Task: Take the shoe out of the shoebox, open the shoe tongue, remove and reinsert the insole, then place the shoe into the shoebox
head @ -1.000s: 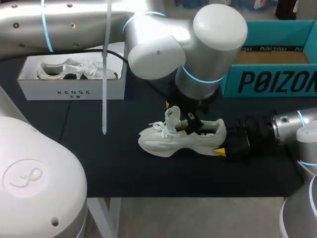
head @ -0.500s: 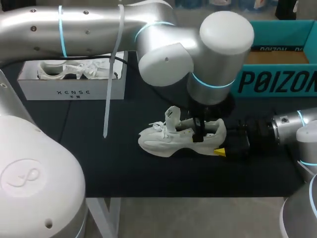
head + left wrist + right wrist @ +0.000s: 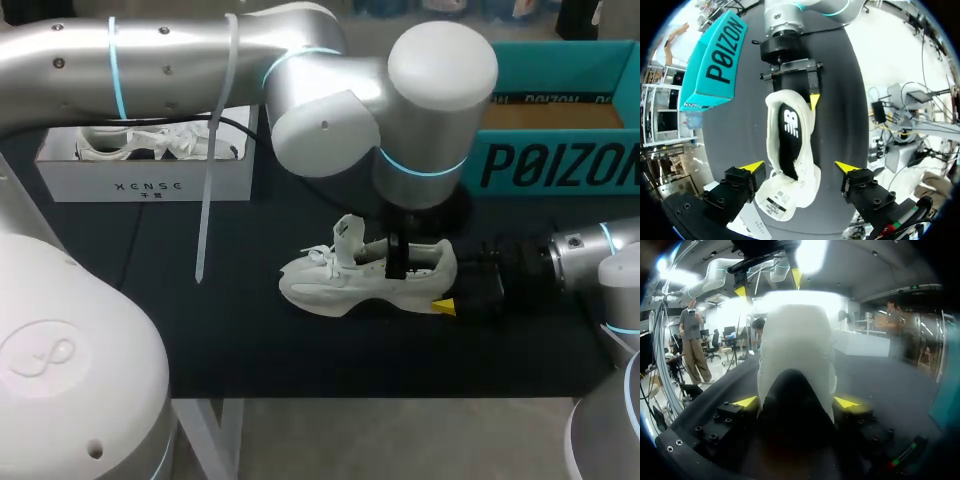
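A white shoe (image 3: 330,285) lies on its sole on the black table (image 3: 200,330), toe to the left. Its tongue stands up and the black insole (image 3: 790,135) shows inside. My left gripper (image 3: 800,167) hangs open above the shoe's mouth, one yellow tip on each side of the shoe, neither pressing it. In the head view its dark fingers (image 3: 395,258) reach down at the shoe's opening. My right gripper (image 3: 795,401) is at the heel, with the white heel (image 3: 797,340) filling the gap between its fingers; it is shut on the shoe.
A white shoebox (image 3: 145,185) with a second white shoe in it stands at the back left. A teal box (image 3: 550,165) stands at the back right. A white strap (image 3: 205,220) hangs from my left arm over the table's left part.
My left gripper has come down over the shoe's mouth and shifted toward the heel, its fingers a little narrower. The shoe and my right gripper have stayed put.
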Robot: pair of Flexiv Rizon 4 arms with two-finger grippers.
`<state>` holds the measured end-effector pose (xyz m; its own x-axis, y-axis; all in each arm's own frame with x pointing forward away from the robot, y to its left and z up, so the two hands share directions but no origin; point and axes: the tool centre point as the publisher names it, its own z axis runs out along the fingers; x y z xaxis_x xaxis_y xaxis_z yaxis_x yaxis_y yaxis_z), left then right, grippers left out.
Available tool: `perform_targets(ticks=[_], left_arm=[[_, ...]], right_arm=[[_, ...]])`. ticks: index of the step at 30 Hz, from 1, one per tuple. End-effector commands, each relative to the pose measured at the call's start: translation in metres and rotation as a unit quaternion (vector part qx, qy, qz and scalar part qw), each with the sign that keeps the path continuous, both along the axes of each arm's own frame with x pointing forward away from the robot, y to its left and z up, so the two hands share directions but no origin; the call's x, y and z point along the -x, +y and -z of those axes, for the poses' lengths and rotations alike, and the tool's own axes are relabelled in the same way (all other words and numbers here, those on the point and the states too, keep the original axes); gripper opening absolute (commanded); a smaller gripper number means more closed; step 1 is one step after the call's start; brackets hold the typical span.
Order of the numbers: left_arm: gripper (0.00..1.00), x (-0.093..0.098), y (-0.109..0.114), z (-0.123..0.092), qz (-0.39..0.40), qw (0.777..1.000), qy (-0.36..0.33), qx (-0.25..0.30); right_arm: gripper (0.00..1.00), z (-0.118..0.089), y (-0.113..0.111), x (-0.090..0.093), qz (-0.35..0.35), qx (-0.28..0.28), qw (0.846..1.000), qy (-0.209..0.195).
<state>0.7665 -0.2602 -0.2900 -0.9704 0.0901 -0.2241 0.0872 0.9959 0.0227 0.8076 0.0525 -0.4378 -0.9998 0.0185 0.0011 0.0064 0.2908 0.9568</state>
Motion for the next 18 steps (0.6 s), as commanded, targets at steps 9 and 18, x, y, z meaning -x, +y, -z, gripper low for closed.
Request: perform_targets(ticks=[9, 18], left_arm=[[0.0, -0.025, -0.015, 0.025, 0.036, 0.999, -0.001, -0.018], [0.0, -0.038, -0.025, 0.043, 0.046, 0.999, -0.003, -0.02]], right_arm=[[0.0, 0.006, 0.002, 0.0, 0.0, 0.001, 1.0, 0.0], [0.0, 0.006, 0.002, 0.0, 0.0, 0.001, 1.0, 0.0]])
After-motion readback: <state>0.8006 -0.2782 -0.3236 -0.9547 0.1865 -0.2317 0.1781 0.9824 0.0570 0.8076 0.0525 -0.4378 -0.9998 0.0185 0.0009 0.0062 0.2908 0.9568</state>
